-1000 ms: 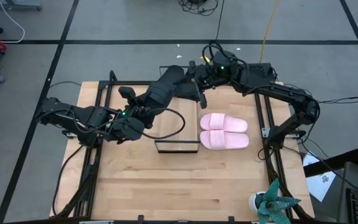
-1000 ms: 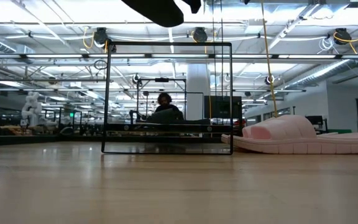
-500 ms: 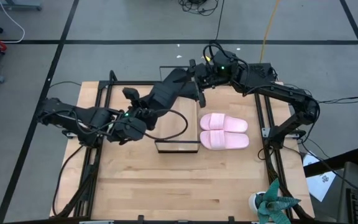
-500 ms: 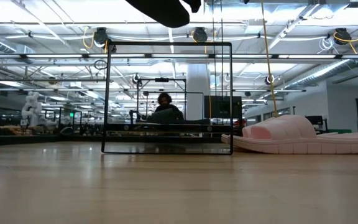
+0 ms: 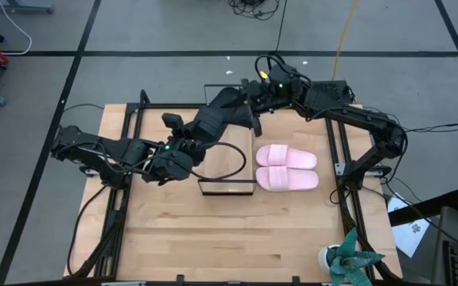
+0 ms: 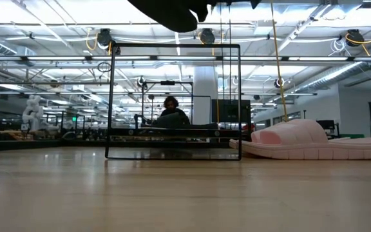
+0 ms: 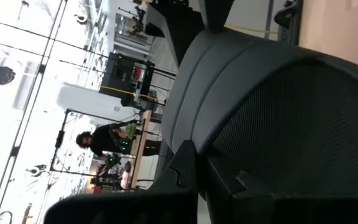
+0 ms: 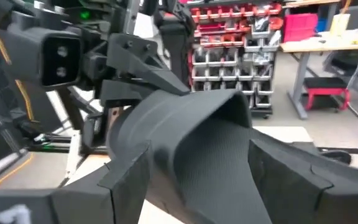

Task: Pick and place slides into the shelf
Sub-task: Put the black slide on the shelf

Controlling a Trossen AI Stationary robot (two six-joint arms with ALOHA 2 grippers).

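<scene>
From above, both arms are meeting over the far side of the counter (image 5: 213, 230), sharing one black slide (image 5: 217, 119) in the air. The left hand (image 5: 188, 137) is pinching its near end with fingers pressed together; the right hand (image 5: 249, 102) is standing spread around the far end. The low view is catching only the slide's dark underside (image 6: 169, 9) hanging above the shelf (image 6: 172, 151). The right wrist camera is showing the slide's matte, finely textured footbed (image 8: 210, 155) lying between the right hand's spread fingers (image 8: 291, 168), with the left arm's camera block beyond. The left wrist camera is filling with the slide's curved ribbed strap (image 7: 278, 99).

The shelf (image 5: 227, 187), a clear top in a thin black wire frame, is sitting below the slide. Just beside it, the pink slides (image 5: 286, 168) are lying together, smooth and rounded. A plant (image 5: 348, 260) is standing at the near right corner.
</scene>
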